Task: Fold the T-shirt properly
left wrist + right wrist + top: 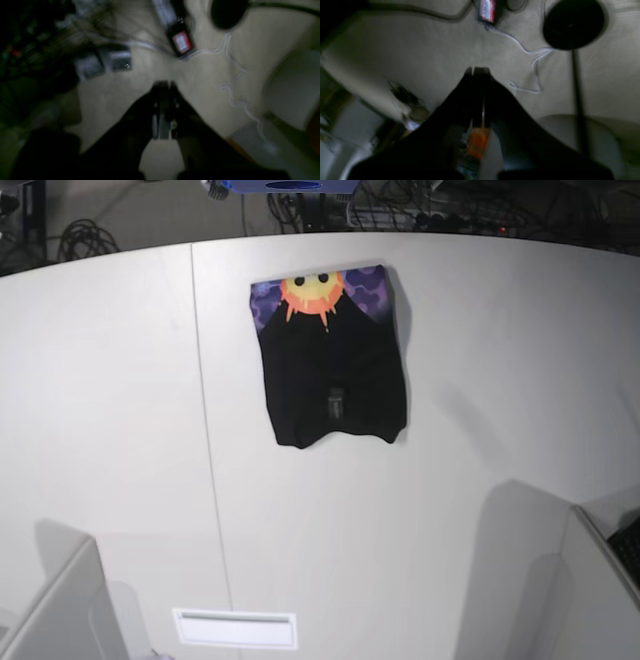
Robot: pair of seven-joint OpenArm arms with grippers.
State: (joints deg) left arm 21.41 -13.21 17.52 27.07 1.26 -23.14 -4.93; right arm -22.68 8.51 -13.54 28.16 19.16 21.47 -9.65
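overhead, the white table [450, 510] fills nearly the whole base view, a thin seam running from its far edge to its near edge left of centre. the t-shirt [332, 380] lies flat on the far half of that table, a little right of the seam, folded into a compact, roughly rectangular black bundle. its far edge shows the orange-yellow sun face flanked by purple cloud print, and the rest toward the near side is plain black, with a small grey tag near the middle. the near edge of the bundle is slightly wavy. nothing touches the cloth.

at the near corners of the base view, pale slanted panels rise on the left [60, 610] and on the right [600, 580], and a flat white rectangular plate [235, 628] sits on the table at the near edge, across the line of the seam. tangled cables [80, 235] lie on the floor beyond the table's far edge.

both wrist views are dim and blurred. the left gripper [163, 83] has its dark fingers pressed together with nothing between them, and is pointed at a pale surface with a thin white cord [235, 75] trailing across it. the right gripper [477, 70] is likewise clenched on nothing, with a round black disc [573, 23] on a thin stem far to its right.
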